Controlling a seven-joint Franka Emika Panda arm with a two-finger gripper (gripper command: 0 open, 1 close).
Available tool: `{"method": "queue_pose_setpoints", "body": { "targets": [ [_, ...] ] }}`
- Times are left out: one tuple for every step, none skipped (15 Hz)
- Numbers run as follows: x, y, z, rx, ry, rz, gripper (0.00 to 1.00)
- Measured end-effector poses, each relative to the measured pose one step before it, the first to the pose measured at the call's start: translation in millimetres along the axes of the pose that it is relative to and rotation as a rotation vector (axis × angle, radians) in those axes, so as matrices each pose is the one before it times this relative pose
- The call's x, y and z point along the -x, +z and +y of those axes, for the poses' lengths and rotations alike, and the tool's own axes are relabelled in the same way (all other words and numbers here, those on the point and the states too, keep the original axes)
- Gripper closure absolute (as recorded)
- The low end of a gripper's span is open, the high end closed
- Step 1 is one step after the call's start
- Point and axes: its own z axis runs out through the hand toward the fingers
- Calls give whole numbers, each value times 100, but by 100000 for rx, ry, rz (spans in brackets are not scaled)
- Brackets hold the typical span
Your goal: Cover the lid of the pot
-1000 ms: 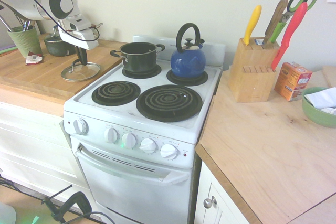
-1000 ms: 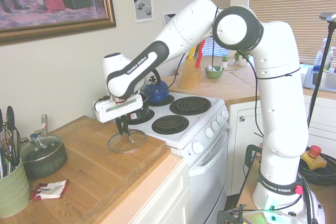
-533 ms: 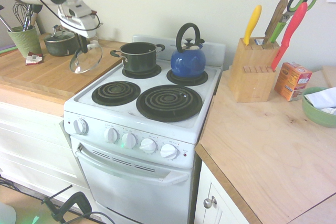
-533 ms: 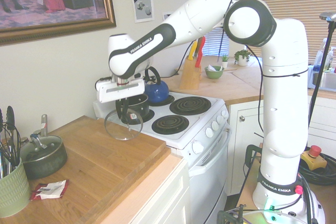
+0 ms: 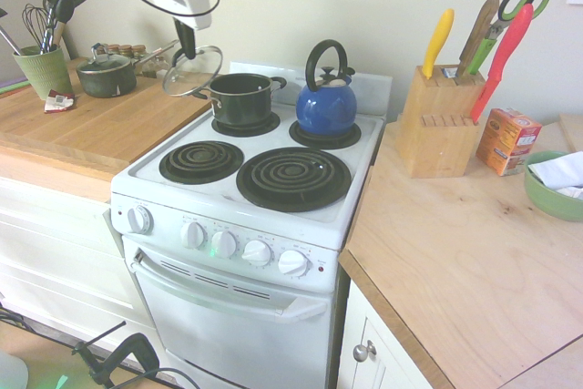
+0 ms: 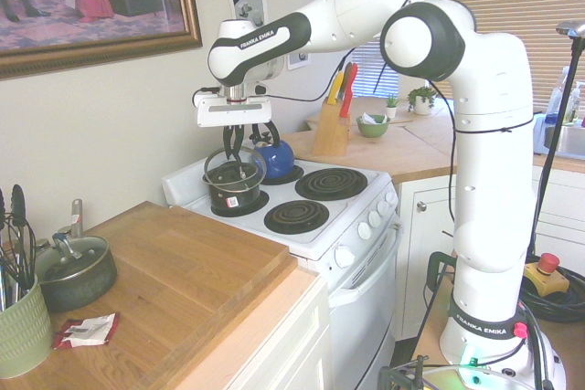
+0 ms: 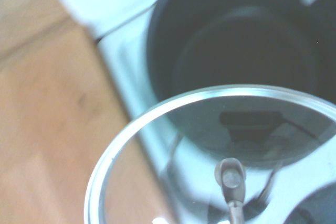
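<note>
Wrist view: the lid (image 7: 223, 92) looks clear, round, metal-rimmed.

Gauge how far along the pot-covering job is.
Done: the round clear glass lid is off the worktop, tilted in the gripper.
In hand: carrying it to the glossy near-black pot, whose opening shows in the wrist view.
Left: levelling, lowering, releasing.

Pale light washes a plain cream wall (image 5: 273, 6) above a white stove (image 5: 228, 243) between wood-topped counters (image 5: 492, 252).
</note>
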Motion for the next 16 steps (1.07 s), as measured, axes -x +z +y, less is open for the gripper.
{"method": "queue_pose_setpoints", "body": {
  "targets": [
    [-1603,292,-788,305,1880,-111,100],
    [-1182,346,-894,203,1424,-187,100],
    [-834,280,-877,15,1082,-735,100],
    [-516,88,-857,6,504,-636,100],
    [-272,-21,-879,44,-112,-68,100],
    [-199,-19,-824,70,-190,123,100],
    [-137,13,-776,62,-209,65,100],
    [-68,85,-719,132,-98,-248,100],
    [-74,182,-643,181,-156,-357,100],
    [-64,344,-608,450,-238,-218,100],
    [-64,555,-520,563,-214,-55,100],
    [-129,718,-378,509,-100,-44,100],
    [-219,759,-227,469,106,0,100],
    [-363,689,-51,645,413,-67,100],
    [-481,623,99,743,626,-124,100],
    [-425,402,100,479,572,-68,100]
  ]
}}
